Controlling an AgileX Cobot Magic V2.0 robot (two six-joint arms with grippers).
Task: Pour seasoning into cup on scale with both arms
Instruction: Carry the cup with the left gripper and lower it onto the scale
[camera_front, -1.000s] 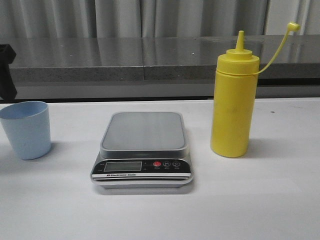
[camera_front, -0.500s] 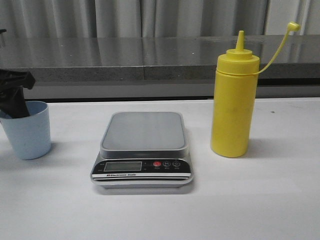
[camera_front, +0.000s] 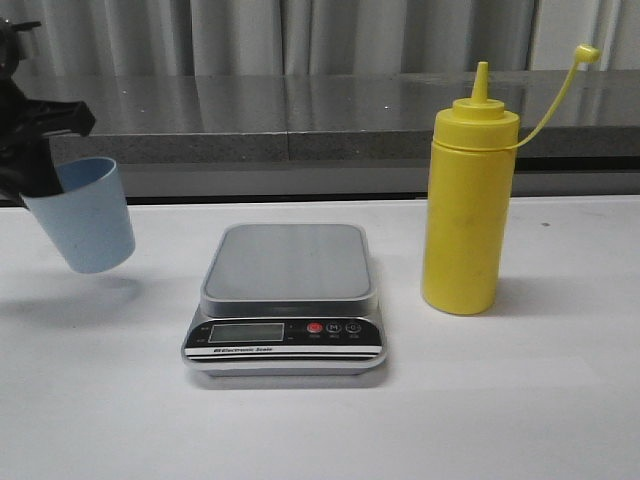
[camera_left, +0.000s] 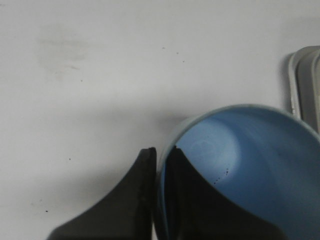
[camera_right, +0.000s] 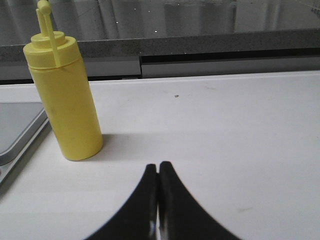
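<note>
Cup (camera_front: 84, 217) hangs tilted above the tabletop (camera_front: 520, 400), off to the left of the scale (camera_front: 288, 298), with bare white room between them. Left hand (camera_left: 159, 165) pinches the cup's rim, one finger inside, one outside. Seasoning (camera_front: 467, 205) stands upright just right of the scale, apart from it. Right hand (camera_right: 158, 172) is pressed closed, holding nothing, with free tabletop before it.

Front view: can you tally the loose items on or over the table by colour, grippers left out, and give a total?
Yellow: 1, the squeeze bottle
Pale blue: 1, the cup, tilted and lifted off the table by the left gripper
Grey, silver and black: 1, the scale
Total: 3
</note>
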